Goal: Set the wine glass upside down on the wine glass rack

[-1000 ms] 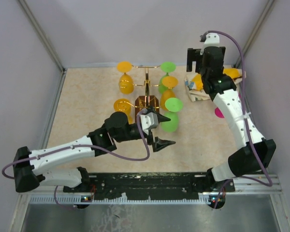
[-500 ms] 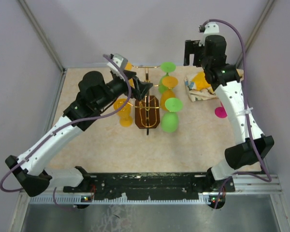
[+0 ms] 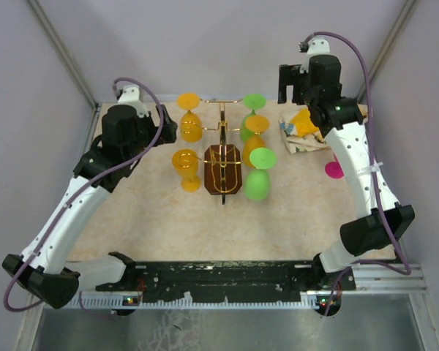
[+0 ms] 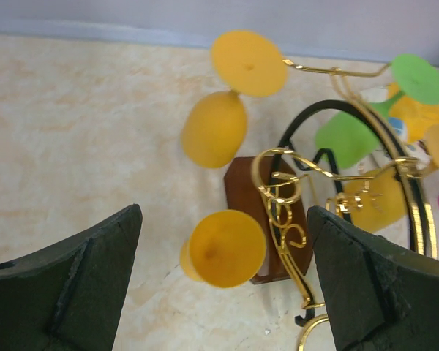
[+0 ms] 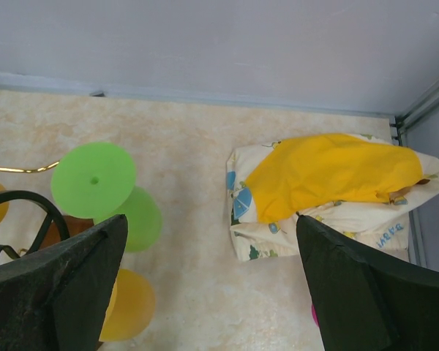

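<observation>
Currently catalogued: one thin gold wire wine glass rack (image 3: 222, 135) on a dark brown octagonal wooden base (image 3: 223, 170), stood mid-table. Five plastic wine glasses are arranged around it, all but the second orange one foot up and bowl down:
- first orange glass (image 3: 190, 121) at 11 o'clock
- second orange glass (image 3: 185, 167) at 9 o'clock
- first green glass (image 3: 252, 106) at 1 o'clock
- third orange glass (image 3: 256, 139) at 2 o'clock
- second green glass (image 3: 259, 179) at 3 o'clock

The left gripper (image 4: 223, 212) is held at 10 o'clock of the rack, apart from it, fingers spread wide and empty. The right gripper (image 5: 211, 219) is raised at 2 o'clock, likewise spread wide and empty. A white-and-yellow patterned cloth bundle (image 3: 301, 135) is noted beneath it. A small pink round item (image 3: 332, 170) is partly hidden by the right arm.
</observation>
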